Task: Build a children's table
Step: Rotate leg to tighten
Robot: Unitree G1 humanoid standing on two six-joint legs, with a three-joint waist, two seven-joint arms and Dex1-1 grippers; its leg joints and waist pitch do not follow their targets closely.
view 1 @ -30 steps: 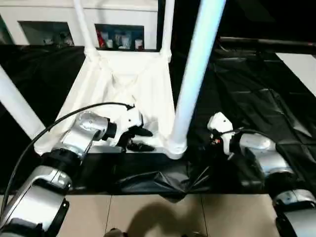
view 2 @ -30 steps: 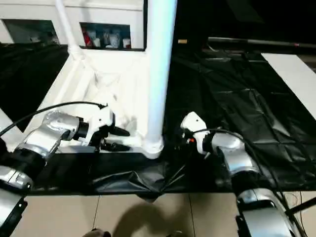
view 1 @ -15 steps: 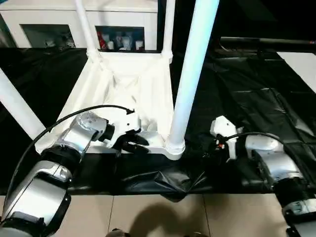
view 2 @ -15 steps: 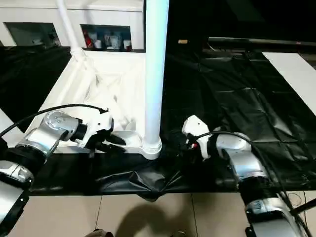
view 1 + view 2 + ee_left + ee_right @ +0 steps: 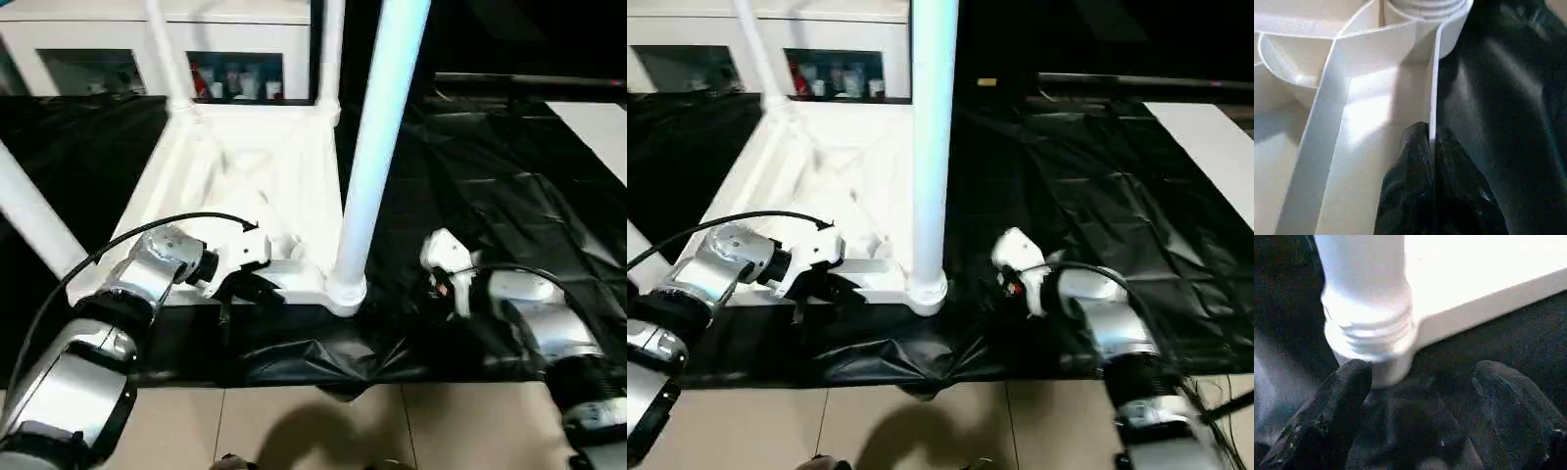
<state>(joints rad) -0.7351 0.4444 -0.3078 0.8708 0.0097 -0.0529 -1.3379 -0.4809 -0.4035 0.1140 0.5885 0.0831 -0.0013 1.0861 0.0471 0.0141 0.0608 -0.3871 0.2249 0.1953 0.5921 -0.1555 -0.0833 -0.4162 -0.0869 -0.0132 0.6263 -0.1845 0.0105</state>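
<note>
Black plastic sheeting point(image 5: 490, 186) covers the worktable; on it lies the upturned children's table point(image 5: 257, 166), legs up. From my left wrist, my left gripper point(image 5: 1431, 142) pinches the tabletop's near rim. From my right wrist, my right gripper point(image 5: 1422, 382) stands spread beside the corner leg point(image 5: 1364, 298).

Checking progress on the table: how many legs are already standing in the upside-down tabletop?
4. One at the near right corner, by the right gripper; one at the near left; two at the far corners, left and right. All rise out of the picture.
</note>
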